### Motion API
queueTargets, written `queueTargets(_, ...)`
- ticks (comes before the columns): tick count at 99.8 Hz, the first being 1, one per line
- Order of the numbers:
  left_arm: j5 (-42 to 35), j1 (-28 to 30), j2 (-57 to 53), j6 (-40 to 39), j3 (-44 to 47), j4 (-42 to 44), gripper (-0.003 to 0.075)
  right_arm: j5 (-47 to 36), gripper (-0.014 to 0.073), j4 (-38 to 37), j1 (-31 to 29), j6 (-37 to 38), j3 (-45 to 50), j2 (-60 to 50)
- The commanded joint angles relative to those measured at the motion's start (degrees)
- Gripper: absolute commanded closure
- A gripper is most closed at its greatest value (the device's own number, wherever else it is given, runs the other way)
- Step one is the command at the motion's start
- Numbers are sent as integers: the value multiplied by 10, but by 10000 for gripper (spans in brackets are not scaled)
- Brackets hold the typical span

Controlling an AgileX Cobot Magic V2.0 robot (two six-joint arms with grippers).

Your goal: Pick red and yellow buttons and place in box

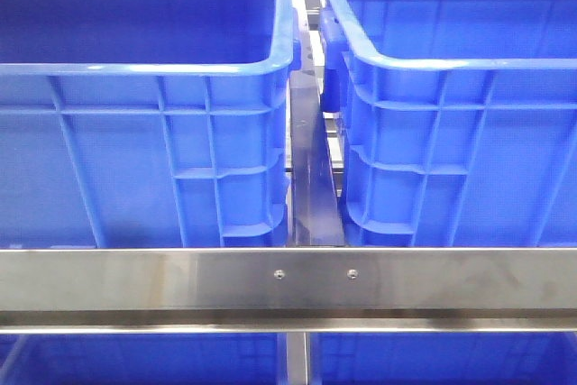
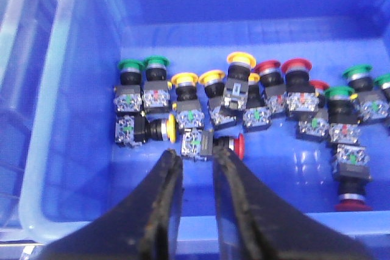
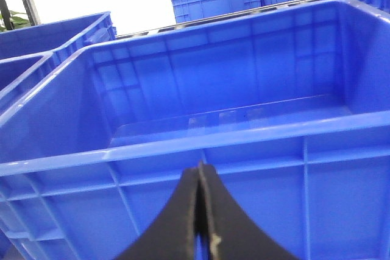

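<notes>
red button [image 2: 234, 145] just beyond parted left jaws, right jaws closed

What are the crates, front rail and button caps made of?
Crates: looks like moulded plastic, glossy blue, ribbed walls. Rail: likely brushed stainless steel, streaky sheen, two screws. Button caps, e.g. yellow and red: apparently smooth coloured plastic.

Lighting is bright and even, with a cold blue cast. The brushed steel rail [image 1: 288, 281] carries soft glare. Beyond the closed black right gripper [image 3: 200, 211], the background is blown out white. The parted black left gripper [image 2: 194, 168] is blurred; the glossy blue plastic crate floor [image 2: 292, 181] ahead reflects faintly.
</notes>
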Motion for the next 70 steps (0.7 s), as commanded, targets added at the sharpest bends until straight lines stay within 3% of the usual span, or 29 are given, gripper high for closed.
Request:
queueTargets(1,-33,-2,7,0,-21,-3,628,-48,662,-2,-4,-3,-11,-14)
queueTargets(18,-38,-2,11,1,-21,-1,741,-48,662,-2,-4,-3,-11,-14)
queueTargets(70,-42,-2,11,2,-21,1,738,-48,662,-2,-4,-3,-11,-14)
